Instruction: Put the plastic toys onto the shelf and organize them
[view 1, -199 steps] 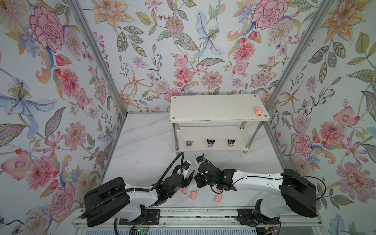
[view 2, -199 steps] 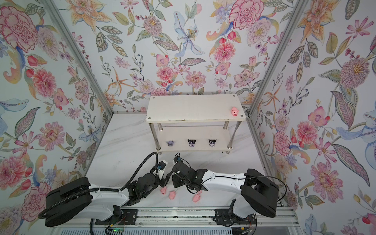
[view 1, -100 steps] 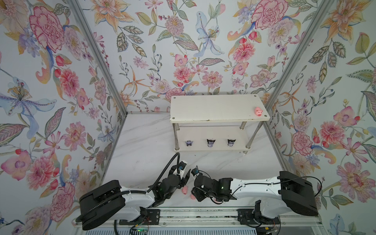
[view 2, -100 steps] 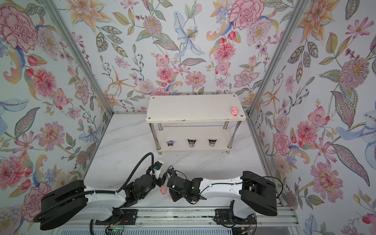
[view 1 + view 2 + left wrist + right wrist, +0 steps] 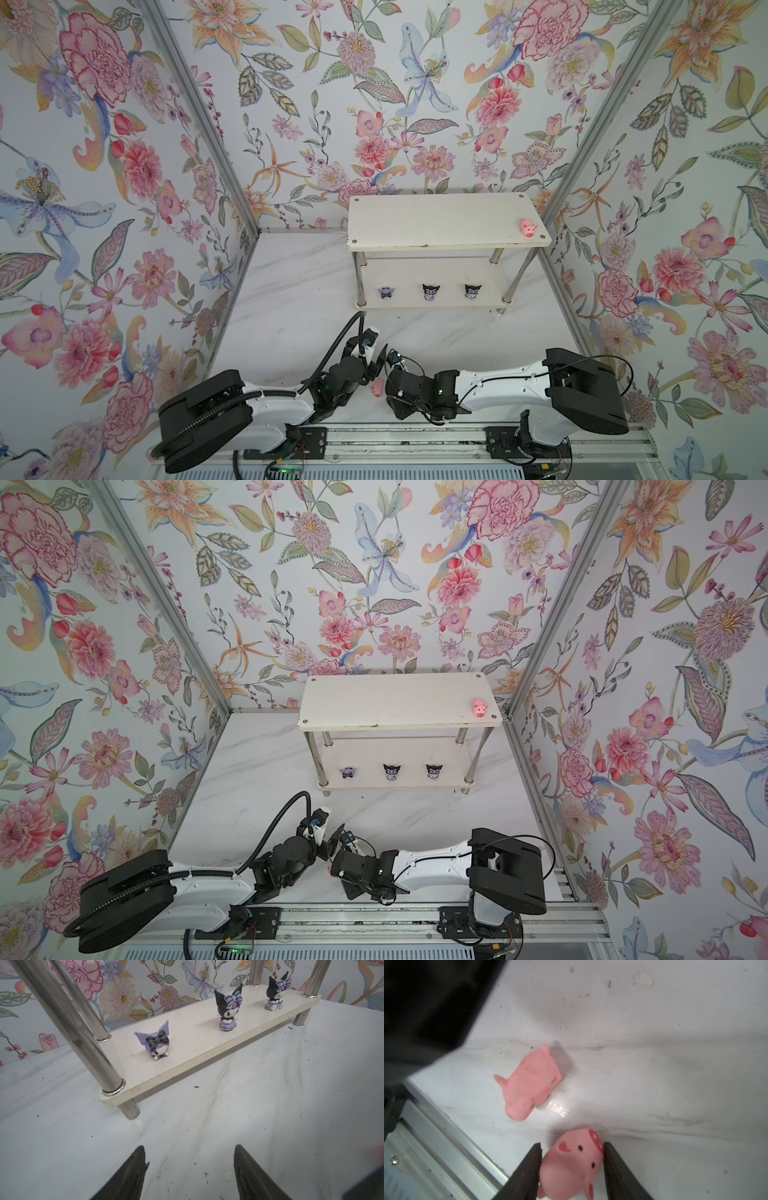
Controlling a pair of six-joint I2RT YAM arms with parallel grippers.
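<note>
The white shelf [image 5: 436, 220] stands at the back. One pink pig [image 5: 528, 227] sits at the right end of its top board, and three purple-and-black figurines [image 5: 431, 291] [image 5: 228, 1009] line the lower board [image 5: 187, 1057]. My right gripper [image 5: 572, 1144] is low by the front rail, open, with a pink pig [image 5: 571, 1163] lying on the table between its fingers, close against both. Another pig [image 5: 529, 1084] [image 5: 377, 388] lies on its side just beyond. My left gripper [image 5: 189, 1146] is open and empty over bare table, facing the shelf.
An aluminium rail [image 5: 446, 1147] runs along the table's front edge right beside the right gripper. The left arm's dark body [image 5: 425, 1001] looms close to the loose pig. Chrome shelf legs [image 5: 83, 1043] stand ahead of the left gripper.
My right gripper has opened and pulled back toward the front rail, and now straddles a pig. Two pigs seen earlier are now hidden under that arm. The left gripper barely moved.
</note>
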